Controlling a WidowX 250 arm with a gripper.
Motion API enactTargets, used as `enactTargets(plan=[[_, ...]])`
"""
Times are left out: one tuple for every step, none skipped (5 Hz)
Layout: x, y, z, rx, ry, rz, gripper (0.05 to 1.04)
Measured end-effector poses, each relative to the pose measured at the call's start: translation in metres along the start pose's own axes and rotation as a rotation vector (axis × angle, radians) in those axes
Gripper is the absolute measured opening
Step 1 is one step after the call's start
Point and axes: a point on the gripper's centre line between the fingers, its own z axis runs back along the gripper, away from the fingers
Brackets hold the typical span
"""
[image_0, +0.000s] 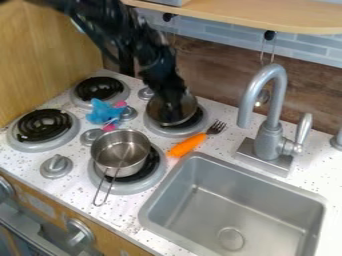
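Metal lid (159, 111): on the burner (175, 133) near the back edge of the speckled white bench (75, 192); gripper (174, 106) over it, angled down from upper left, jaws' state indeterminable. Steel saucepan (120, 150): nearer front edge. Orange-handled fork (188, 145): beside sink (254, 185). Wood-grain wall (217, 75) behind.

Bright, diffuse light; soft sheen on sink (230, 210) and steel saucepan (107, 161)
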Motion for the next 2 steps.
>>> enactTargets(plan=[[0.004, 0.015, 0.036, 0.013, -0.053, 0.047, 0.315], [-0.002, 0.033, 0.065, 0.041, -0.072, 0.112, 0.315]])
